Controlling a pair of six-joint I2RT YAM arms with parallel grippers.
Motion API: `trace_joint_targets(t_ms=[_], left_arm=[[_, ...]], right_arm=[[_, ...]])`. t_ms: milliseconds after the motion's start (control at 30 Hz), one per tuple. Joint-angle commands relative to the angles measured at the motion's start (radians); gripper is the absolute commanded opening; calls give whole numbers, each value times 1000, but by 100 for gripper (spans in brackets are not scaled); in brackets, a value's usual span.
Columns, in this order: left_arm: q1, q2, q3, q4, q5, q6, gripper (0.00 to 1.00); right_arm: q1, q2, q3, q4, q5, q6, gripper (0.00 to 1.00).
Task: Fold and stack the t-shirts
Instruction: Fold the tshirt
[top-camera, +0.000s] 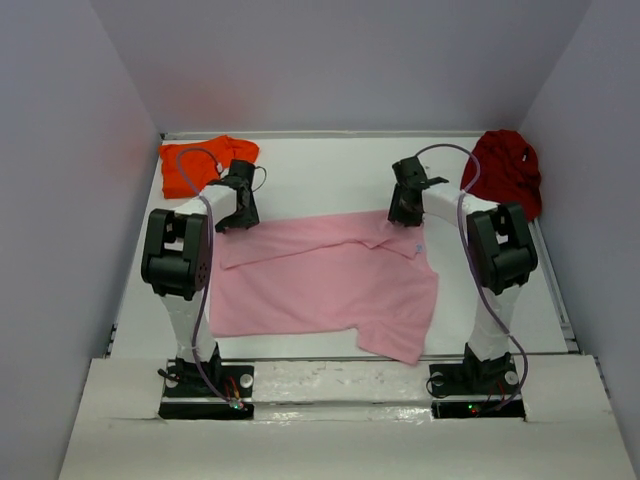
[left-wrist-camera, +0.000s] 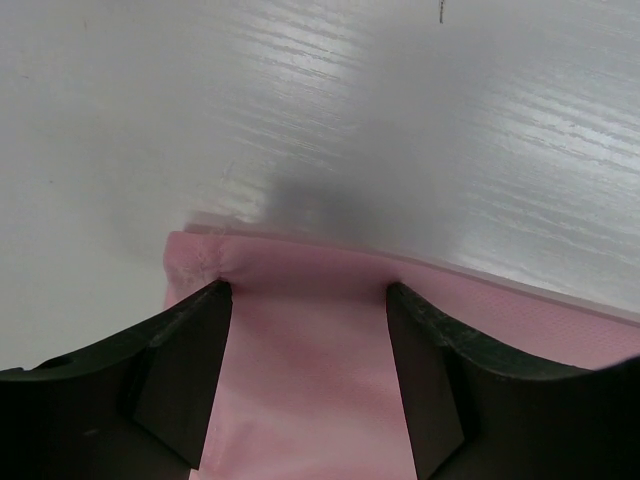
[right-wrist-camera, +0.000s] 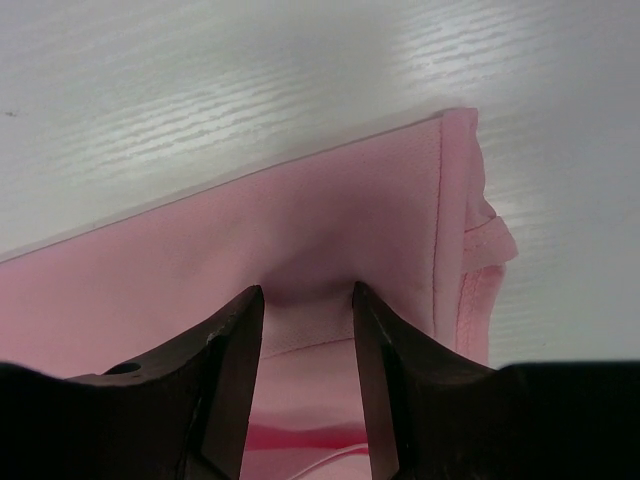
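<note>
The light pink t-shirt (top-camera: 320, 285) lies spread across the middle of the table, its far edge folded over. My left gripper (top-camera: 240, 215) is open and pressed down on the shirt's far left corner (left-wrist-camera: 300, 350), one finger on each side of a strip of cloth. My right gripper (top-camera: 403, 215) is open more narrowly and set down on the far right corner (right-wrist-camera: 350, 220), with a small ridge of pink cloth between its fingers. The bright orange t-shirt (top-camera: 195, 160) lies crumpled at the far left. The dark red t-shirt (top-camera: 505, 170) lies bunched at the far right.
White walls close in the table on the left, right and back. A raised white ledge (top-camera: 330, 375) runs along the near edge between the arm bases. Bare white table (top-camera: 330, 170) shows beyond the pink shirt.
</note>
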Motion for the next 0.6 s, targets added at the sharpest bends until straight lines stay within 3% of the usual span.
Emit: trace_joint_targets(t_ms=[0, 267, 567], left_arm=[[2, 12, 65, -19, -6, 6, 74], [3, 57, 114, -14, -2, 5, 74], [2, 159, 272, -43, -9, 14, 74]], right_arm=[[-22, 37, 75, -35, 81, 2, 47], [-61, 109, 212, -67, 122, -16, 47], [-71, 231, 350, -109, 118, -24, 47]])
